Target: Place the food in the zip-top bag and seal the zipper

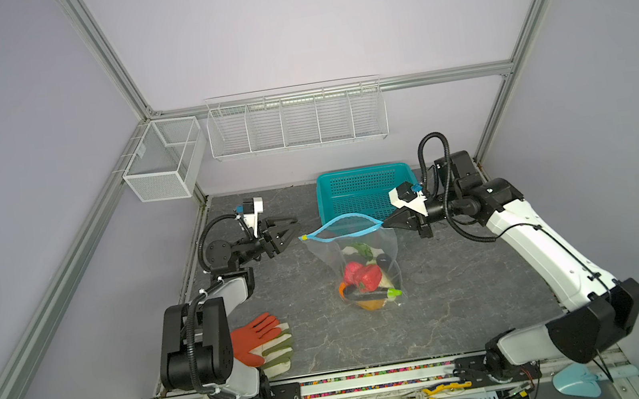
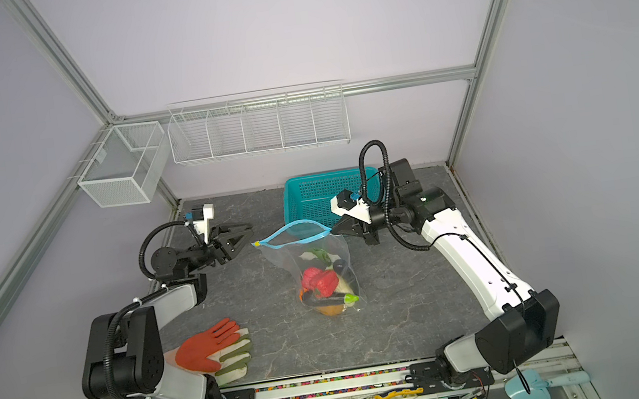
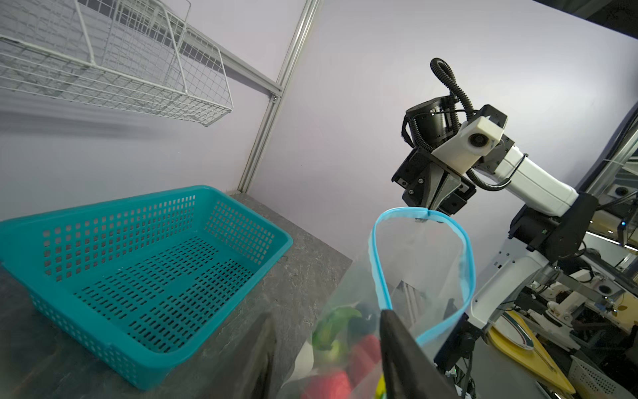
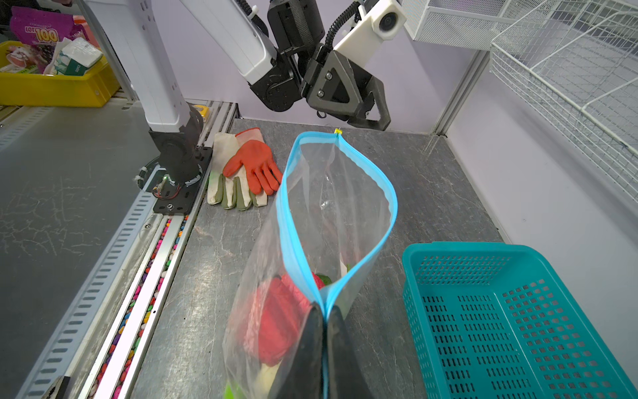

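At the 3 o'clock end of the zipper (image 1: 335, 239), the right fingers (image 1: 394, 221) pinch the blue strip; the left fingers (image 4: 379, 96), spread, hover just off the yellow slider (image 1: 303, 237) at 9 o'clock. All the visible food (image 1: 363, 276) sits inside the zip-top bag (image 1: 388, 250) — loading looks done, but the mouth gapes, so sealing remains.

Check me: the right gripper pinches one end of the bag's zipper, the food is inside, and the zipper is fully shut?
No: the zipper gapes open, as the right wrist view shows. The right gripper does pinch one end of it, and the food is inside the bag.
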Robot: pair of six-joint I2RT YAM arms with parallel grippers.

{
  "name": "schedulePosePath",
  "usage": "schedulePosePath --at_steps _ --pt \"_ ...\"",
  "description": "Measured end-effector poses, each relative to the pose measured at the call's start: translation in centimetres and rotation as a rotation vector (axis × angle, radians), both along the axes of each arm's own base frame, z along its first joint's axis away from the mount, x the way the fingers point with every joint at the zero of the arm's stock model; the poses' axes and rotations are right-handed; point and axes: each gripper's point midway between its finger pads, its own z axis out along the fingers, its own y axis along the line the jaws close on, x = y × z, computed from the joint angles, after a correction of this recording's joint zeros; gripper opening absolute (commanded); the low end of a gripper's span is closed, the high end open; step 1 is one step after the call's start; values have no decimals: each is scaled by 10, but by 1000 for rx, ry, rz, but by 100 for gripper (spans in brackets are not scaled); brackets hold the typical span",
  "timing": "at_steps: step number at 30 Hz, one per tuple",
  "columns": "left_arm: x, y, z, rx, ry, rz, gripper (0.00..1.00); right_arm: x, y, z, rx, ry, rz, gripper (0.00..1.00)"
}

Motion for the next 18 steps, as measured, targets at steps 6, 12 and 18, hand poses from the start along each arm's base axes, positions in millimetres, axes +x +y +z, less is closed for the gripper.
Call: schedulePosePath --at_steps 6,12,18 --pt "-21 3 -1 9 -28 14 63 -1 0 1 8 3 6 7" --pt "-34 4 -3 62 -58 64 73 -2 1 2 13 5 12 7" --pt "-38 -11 -12 201 -84 95 75 -3 1 3 19 7 17 7"
